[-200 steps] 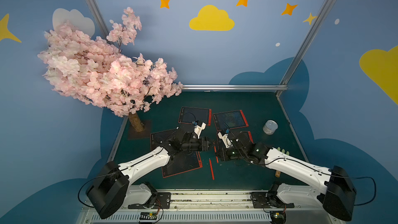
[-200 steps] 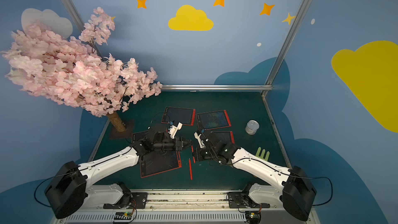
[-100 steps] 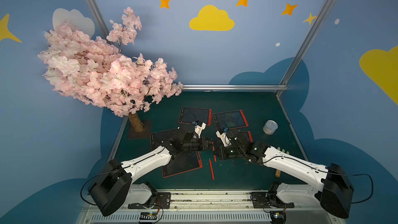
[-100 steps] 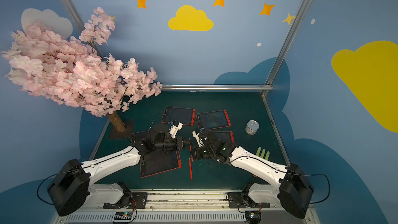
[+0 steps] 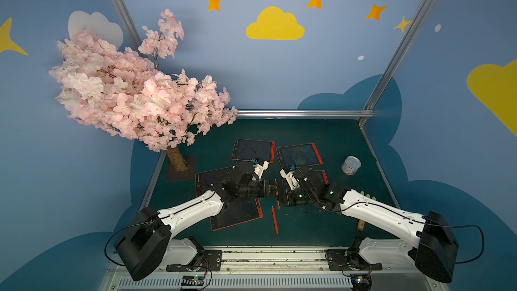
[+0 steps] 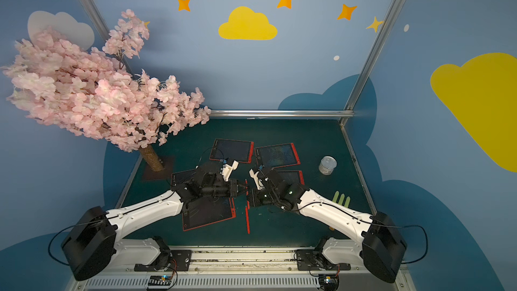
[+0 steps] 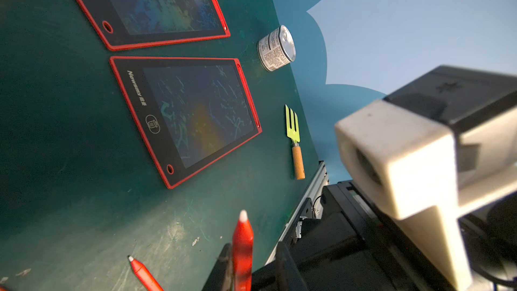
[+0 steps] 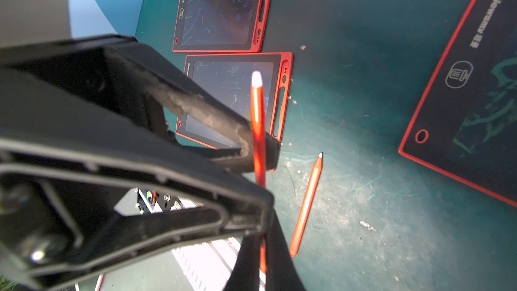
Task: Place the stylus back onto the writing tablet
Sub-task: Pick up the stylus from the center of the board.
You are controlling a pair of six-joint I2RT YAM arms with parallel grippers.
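Right end effector (image 5: 279, 197) clamps the stylus (image 8: 257, 102), left end effector (image 5: 272, 188) narrow around it, above bare mat (image 5: 307, 219) between tablets (image 5: 240, 215).

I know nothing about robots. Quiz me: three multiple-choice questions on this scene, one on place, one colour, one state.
1. The tin can stands: A on a tablet; B on the bare table; C under the tree.
2. The fork's prongs are: A red; B blue; C green.
3. The stylus in the right gripper is: A lifted; B lying flat; C clipped into a tablet.
B, green surface all round it; C, yellow-green above a wooden handle; A, both wrist views show it clear of the table.
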